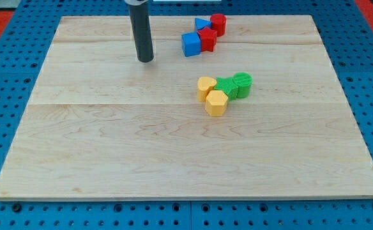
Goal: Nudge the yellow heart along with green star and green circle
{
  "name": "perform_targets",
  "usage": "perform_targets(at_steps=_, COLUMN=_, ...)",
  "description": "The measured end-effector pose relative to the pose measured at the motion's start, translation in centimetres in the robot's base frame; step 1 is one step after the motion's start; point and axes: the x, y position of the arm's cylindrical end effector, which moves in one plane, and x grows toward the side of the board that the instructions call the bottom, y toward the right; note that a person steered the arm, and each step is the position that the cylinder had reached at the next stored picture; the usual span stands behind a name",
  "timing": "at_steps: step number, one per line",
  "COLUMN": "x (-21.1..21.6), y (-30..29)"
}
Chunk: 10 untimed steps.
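Note:
The yellow heart (206,86) lies right of the board's middle, touching the green star (226,87) on its right. The green circle (242,84) touches the star's right side. A yellow hexagon (216,103) sits just below the heart and star, touching them. My tip (146,59) stands on the board at the upper left of this cluster, well apart from the heart, with bare wood between them. The rod rises straight up out of the view's top.
A second cluster sits near the view's top: a blue cube (191,45), a red star (207,39), a blue triangle (202,25) and a red cylinder (218,23). The wooden board (110,160) rests on a blue pegboard table.

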Motion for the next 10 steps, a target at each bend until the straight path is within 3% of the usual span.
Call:
perform_targets(at_steps=3, x=6.1, y=-4.7)
perform_targets(at_steps=5, x=8.3, y=-2.3)
perform_targets(at_steps=10, x=8.3, y=7.7)
